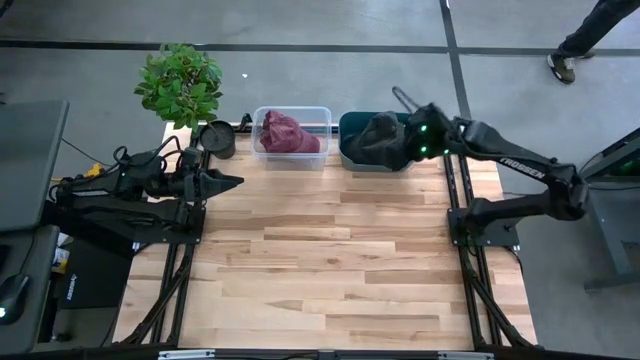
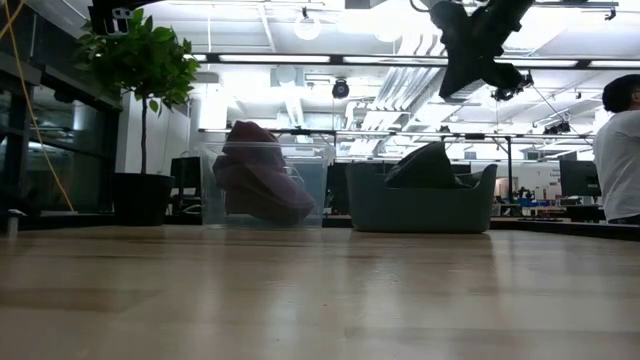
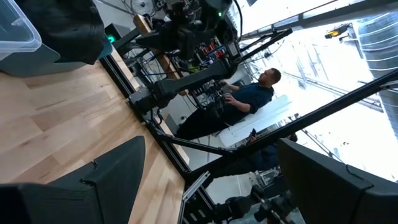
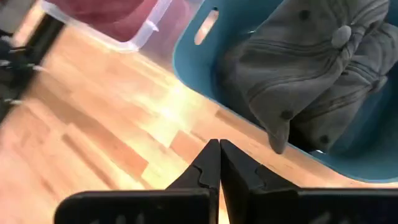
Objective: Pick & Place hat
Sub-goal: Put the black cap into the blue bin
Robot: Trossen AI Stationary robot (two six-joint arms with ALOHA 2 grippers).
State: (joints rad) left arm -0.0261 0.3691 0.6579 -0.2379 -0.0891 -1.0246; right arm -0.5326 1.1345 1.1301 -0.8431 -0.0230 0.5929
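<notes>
The right gripper (image 4: pixel 219 163) hangs in the air over the near rim of the teal bin (image 1: pixel 349 150), its fingers pressed together with nothing between them. Inside that bin lies the grey hat (image 4: pixel 311 74), crumpled in a heap with its brim pointing down toward the bin's wall; nothing touches it. Just beside the teal bin, along the table's far edge, stands a clear plastic tub (image 1: pixel 312 118) with a maroon cloth bundle (image 1: pixel 285 133) filling it. Further along that edge sit a small dark pot (image 1: pixel 217 138) and, past the corner, a leafy green plant (image 1: pixel 180 80). The left gripper (image 1: pixel 228 182) waits high at the left side of the wooden table (image 1: pixel 330 270), pointing inward; whether it is clenched or released I cannot tell. A person sits at a desk beyond the table (image 3: pixel 252 99), well apart from the arms.
</notes>
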